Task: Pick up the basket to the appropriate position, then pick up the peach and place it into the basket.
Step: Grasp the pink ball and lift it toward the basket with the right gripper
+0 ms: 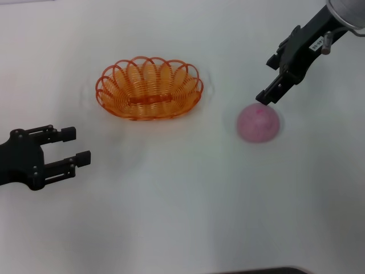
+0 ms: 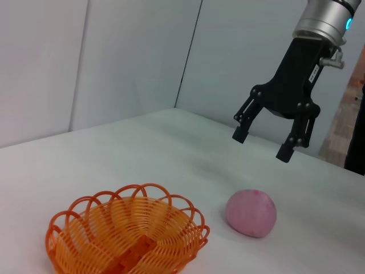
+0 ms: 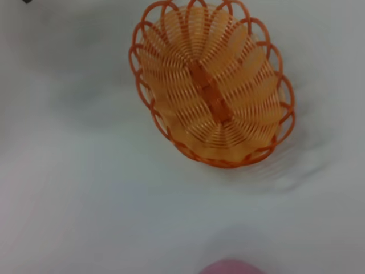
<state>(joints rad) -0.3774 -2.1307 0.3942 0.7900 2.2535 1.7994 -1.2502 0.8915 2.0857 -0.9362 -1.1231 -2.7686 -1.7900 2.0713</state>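
Note:
The orange looped basket (image 1: 149, 88) stands upright and empty on the white table, left of centre; it also shows in the left wrist view (image 2: 128, 237) and the right wrist view (image 3: 214, 91). The pink peach (image 1: 259, 122) lies on the table to the basket's right, apart from it, and shows in the left wrist view (image 2: 251, 213) and at the edge of the right wrist view (image 3: 231, 267). My right gripper (image 1: 265, 80) hangs open and empty just above the peach, also seen in the left wrist view (image 2: 261, 145). My left gripper (image 1: 77, 145) is open and empty at the near left, short of the basket.
The white table (image 1: 182, 217) carries nothing else. White wall panels (image 2: 114, 57) stand behind the table's far edge in the left wrist view. A dark edge (image 1: 262, 270) shows at the bottom of the head view.

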